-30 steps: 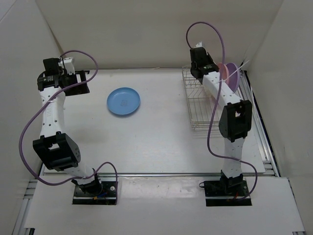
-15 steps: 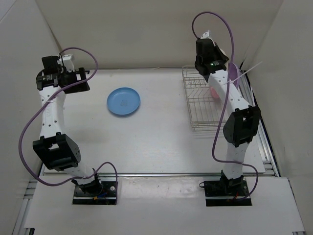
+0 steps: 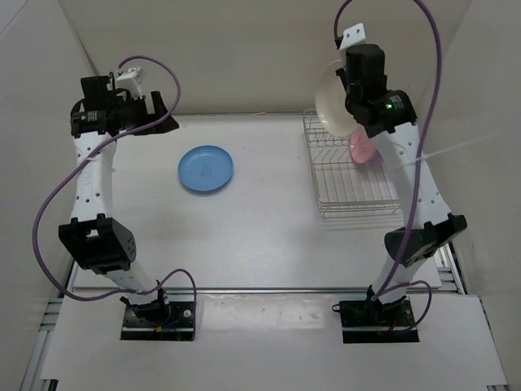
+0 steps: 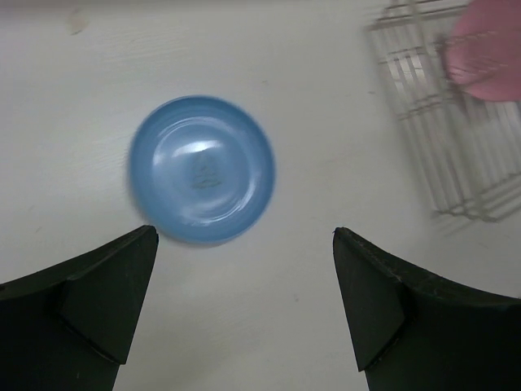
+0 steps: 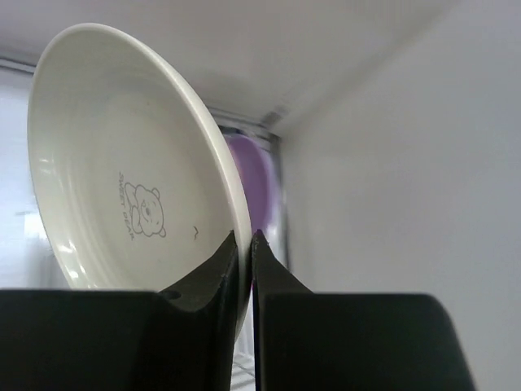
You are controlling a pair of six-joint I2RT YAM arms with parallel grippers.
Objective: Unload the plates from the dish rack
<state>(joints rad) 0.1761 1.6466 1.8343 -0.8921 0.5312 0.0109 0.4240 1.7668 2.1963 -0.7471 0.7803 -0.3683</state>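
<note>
My right gripper [image 5: 245, 235] is shut on the rim of a cream-white plate [image 5: 130, 204], held on edge high above the dish rack [image 3: 350, 175]; the same cream-white plate [image 3: 335, 102] shows at the back right. A pink plate [image 3: 361, 148] still stands in the rack, and a purple plate [image 5: 256, 183] shows behind the held one. The light blue plate [image 3: 206, 169] lies flat on the table. My left gripper [image 4: 244, 244] hangs open above the table, to the left of the light blue plate [image 4: 202, 169], with nothing between its fingers.
White walls close in the table at the back and on both sides. The right wall runs right beside the rack [image 4: 456, 122]. Purple cables loop from both arms.
My right arm has risen, lifting the cream-white plate up out of the rack. The left arm's wrist has swung rightward, toward the blue plate.
</note>
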